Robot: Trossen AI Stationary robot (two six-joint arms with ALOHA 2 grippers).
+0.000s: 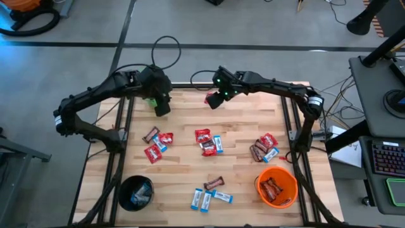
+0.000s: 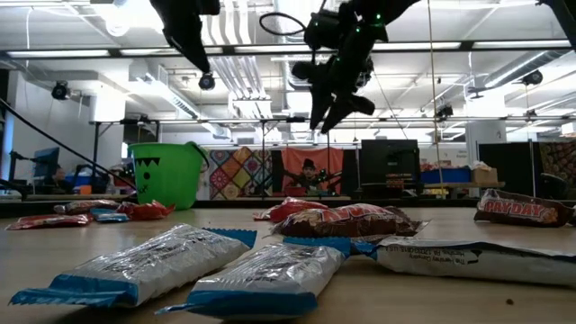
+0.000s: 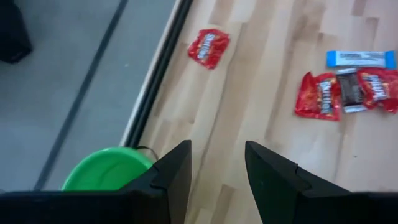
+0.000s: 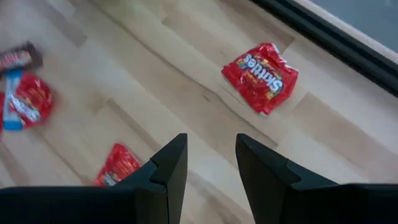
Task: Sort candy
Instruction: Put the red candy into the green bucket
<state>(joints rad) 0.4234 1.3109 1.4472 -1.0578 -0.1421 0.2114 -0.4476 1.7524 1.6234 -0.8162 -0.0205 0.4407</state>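
Small wrapped candy lies in loose groups on the wooden table (image 1: 240, 126): red packets, blue-and-white packets and brown bars (image 1: 207, 140) (image 1: 157, 142) (image 1: 264, 147). One red packet (image 4: 261, 76) lies alone flat near the far edge. My right gripper (image 4: 211, 140) hovers open above the table just short of it (image 1: 215, 100). My left gripper (image 3: 217, 149) hangs open beside the green bucket (image 3: 106, 168), at the far left (image 1: 162, 104). Neither gripper has anything between its fingers.
An orange bucket (image 1: 277, 187) holding brown bars stands near the front right. A black bucket (image 1: 136, 192) with blue packets stands at the front left. Blue packets (image 1: 205, 199) and a brown bar (image 1: 214, 183) lie near the front edge. Black frame rails run along the table's sides.
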